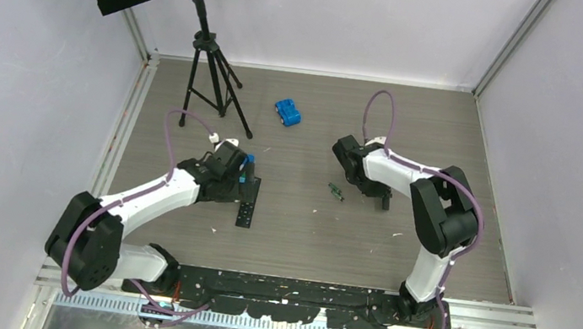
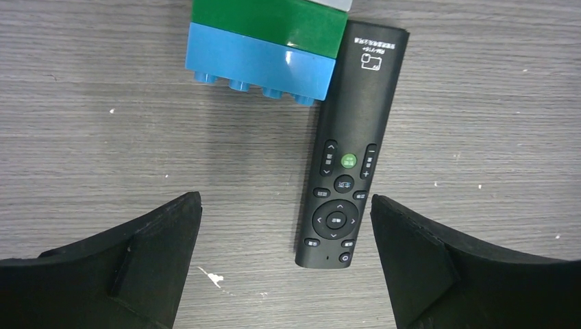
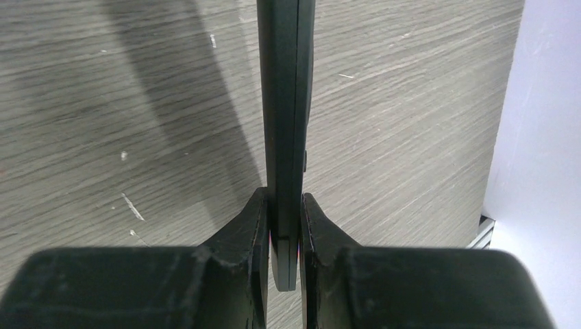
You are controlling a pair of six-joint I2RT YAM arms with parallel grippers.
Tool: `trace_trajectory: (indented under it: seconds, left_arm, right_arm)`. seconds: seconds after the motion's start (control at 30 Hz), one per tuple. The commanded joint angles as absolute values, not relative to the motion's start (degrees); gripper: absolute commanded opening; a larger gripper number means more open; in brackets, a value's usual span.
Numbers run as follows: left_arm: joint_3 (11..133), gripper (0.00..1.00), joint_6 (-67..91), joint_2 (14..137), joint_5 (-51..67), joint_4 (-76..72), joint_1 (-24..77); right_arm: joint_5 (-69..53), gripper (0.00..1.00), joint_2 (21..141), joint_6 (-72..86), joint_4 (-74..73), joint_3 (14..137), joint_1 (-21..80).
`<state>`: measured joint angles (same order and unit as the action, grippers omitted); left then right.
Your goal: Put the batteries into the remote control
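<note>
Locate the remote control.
Left wrist view: the remote control lies buttons-up on the table beneath the open left gripper, its far end beside a blue-and-green block.

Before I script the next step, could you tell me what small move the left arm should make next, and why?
Probably lower the left gripper and close it across the remote control. The remote lies buttons up between its open jaws, so the battery recess likely faces the table and it needs turning over. The right gripper is shut on a slim dark piece.
</note>
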<state>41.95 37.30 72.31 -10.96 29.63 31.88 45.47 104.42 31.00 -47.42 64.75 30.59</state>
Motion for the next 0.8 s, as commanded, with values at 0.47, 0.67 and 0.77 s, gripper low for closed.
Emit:
trace_trajectory:
  seconds: [0.47, 0.67, 0.77]
  left_arm:
    - [41.5, 0.95, 38.6, 80.7, -11.4, 25.9, 34.2]
    - [42.0, 0.86, 39.0, 83.5, -11.9, 23.5, 36.5]
    - [42.7, 0.83, 40.0, 84.0, -13.9, 24.2, 37.8]
  right_arm:
    - [29.6, 0.53, 102.1, 26.1, -41.8, 65.1, 30.3]
    - [24.7, 0.57, 94.8, 26.8, -40.7, 64.2, 30.2]
    - [22.4, 0.57, 91.3, 27.7, -39.5, 63.1, 30.3]
